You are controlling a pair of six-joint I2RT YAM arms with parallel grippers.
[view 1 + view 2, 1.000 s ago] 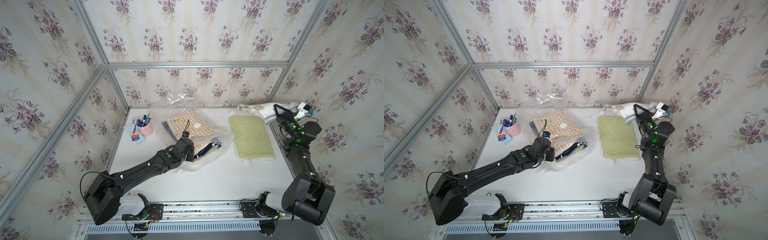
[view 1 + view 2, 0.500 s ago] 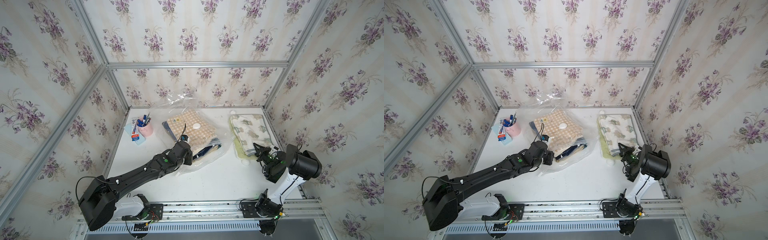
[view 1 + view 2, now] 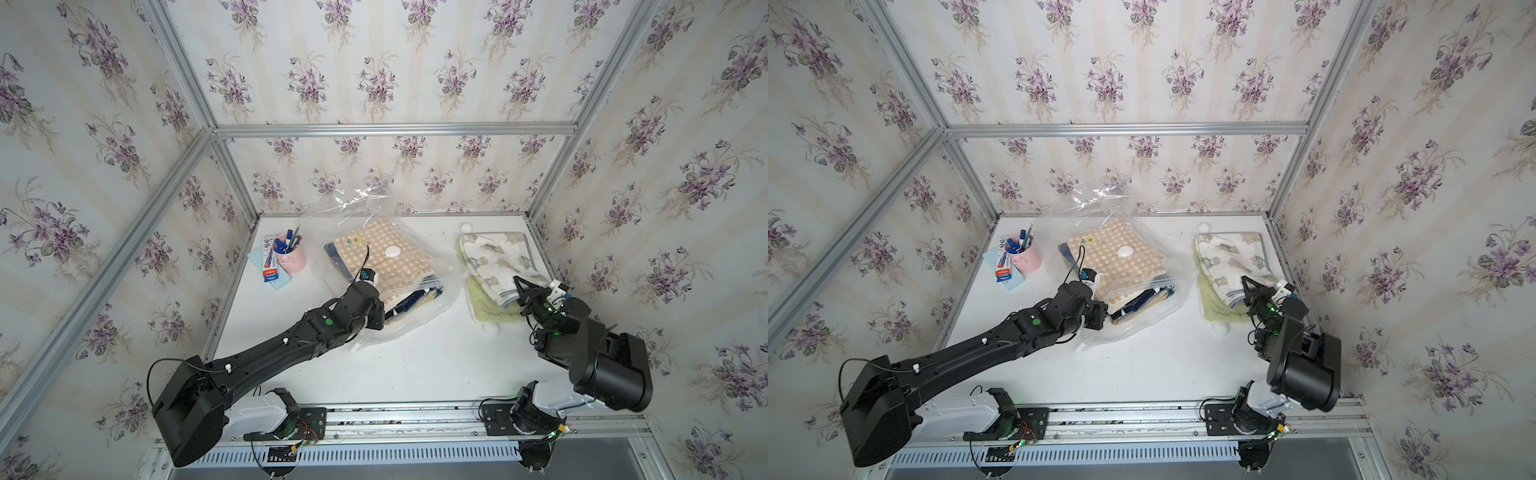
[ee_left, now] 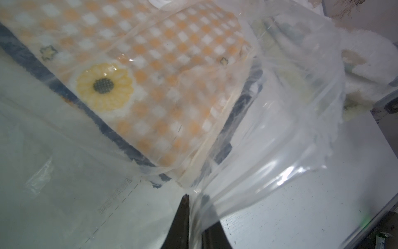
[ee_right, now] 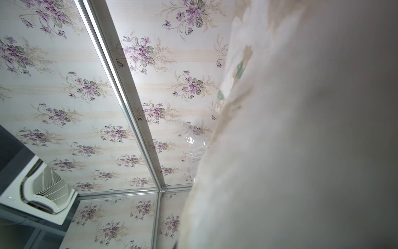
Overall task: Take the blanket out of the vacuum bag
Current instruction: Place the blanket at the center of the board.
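Clear vacuum bag, left gripper pinching it, holds checked blanket; right gripper pinches printed blanket.

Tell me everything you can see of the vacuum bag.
The vacuum bag is a large, clear, crinkly plastic sack lying on the white table. A round white valve sits on its top face. Inside lies a folded orange-checked blanket with a sunflower and dark blue edging. Its far end rises crumpled before the back wall; its near part is slack, with faint print. The left hand is shut on its near edge, pinching the film.
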